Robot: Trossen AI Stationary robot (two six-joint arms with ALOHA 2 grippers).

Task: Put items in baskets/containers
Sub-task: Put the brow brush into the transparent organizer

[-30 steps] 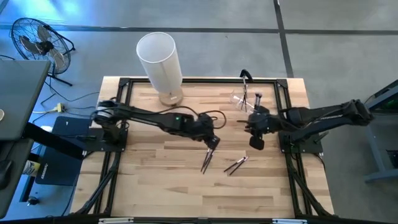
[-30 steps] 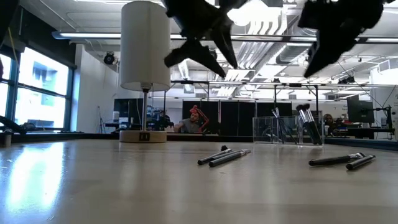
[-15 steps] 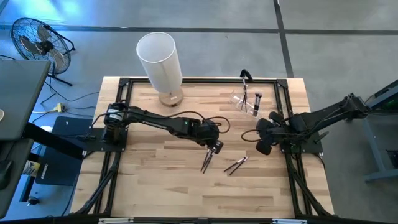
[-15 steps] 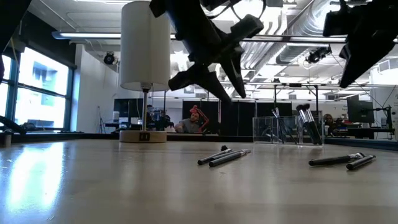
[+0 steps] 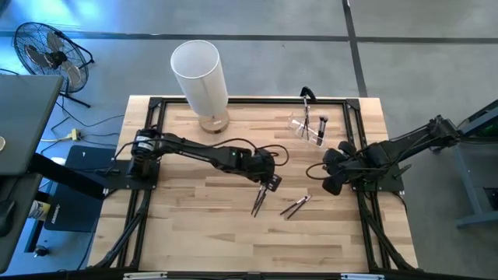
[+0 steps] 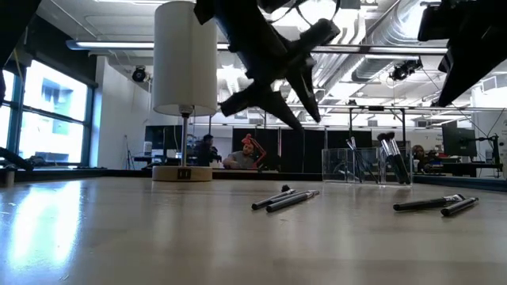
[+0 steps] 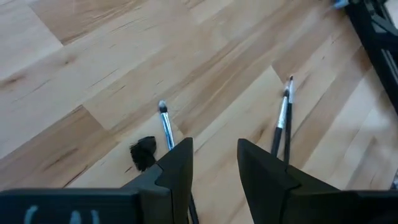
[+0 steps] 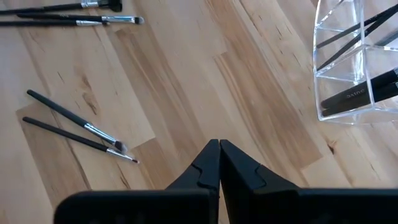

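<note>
Two thin dark makeup brushes (image 5: 257,202) lie flat near the table's middle, and a second pair (image 5: 296,206) lies just to their right. My left gripper (image 5: 269,183) hangs open above and slightly beyond the first pair, touching nothing. In the left wrist view two brushes show beside its fingers and a pair (image 7: 283,121) farther off. My right gripper (image 8: 219,155) is shut and empty, right of the second pair (image 8: 81,130). The clear plastic holder (image 5: 309,124) stands near the far edge with brushes in it. The tall white cylinder (image 5: 201,74) stands on its tan wooden base (image 6: 182,172).
The black frame rails (image 5: 156,105) run around the table's edges. A fan (image 5: 47,50) and a grey laptop lid stand off the table to the left. Bare wood lies between the cylinder and the brushes. People show far back in the room (image 6: 252,152).
My left gripper has come down toward the first brush pair and turned a little, staying open. My right gripper has drawn away from the clear holder, toward the table's right and near edges. The brushes have not moved.
</note>
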